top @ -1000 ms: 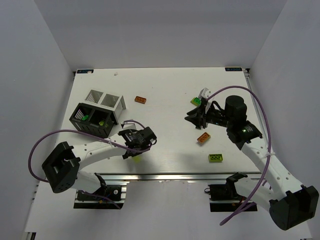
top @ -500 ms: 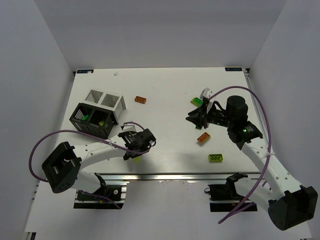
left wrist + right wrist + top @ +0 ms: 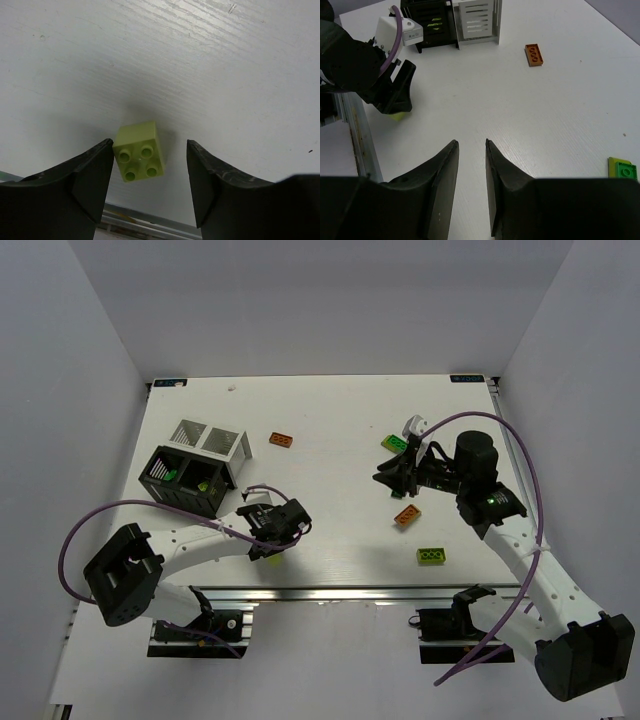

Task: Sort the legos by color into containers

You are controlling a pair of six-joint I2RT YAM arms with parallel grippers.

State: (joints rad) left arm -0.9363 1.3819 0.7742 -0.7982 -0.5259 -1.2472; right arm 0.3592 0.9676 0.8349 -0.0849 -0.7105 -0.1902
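Observation:
My left gripper [image 3: 276,540] is open near the table's front edge. A lime brick [image 3: 139,158] lies studs up on the table between its jaws, close to the left finger [image 3: 92,175]. The brick also shows in the top view [image 3: 272,558] and the right wrist view [image 3: 397,116]. My right gripper [image 3: 388,480] hovers over the table's right half, its jaws a narrow gap apart and empty [image 3: 470,142]. The black container [image 3: 180,480] and the white container [image 3: 212,443] stand at the left; lime and green bricks lie in the black one.
An orange brick [image 3: 407,516] and a lime brick [image 3: 431,556] lie below the right gripper. A green brick [image 3: 393,443] lies behind it. A flat orange brick [image 3: 282,439] lies right of the white container. The metal front rail [image 3: 150,225] runs just beyond the left jaws.
The left gripper has settled slightly lower around the lime brick. The right gripper has barely shifted. No brick has moved.

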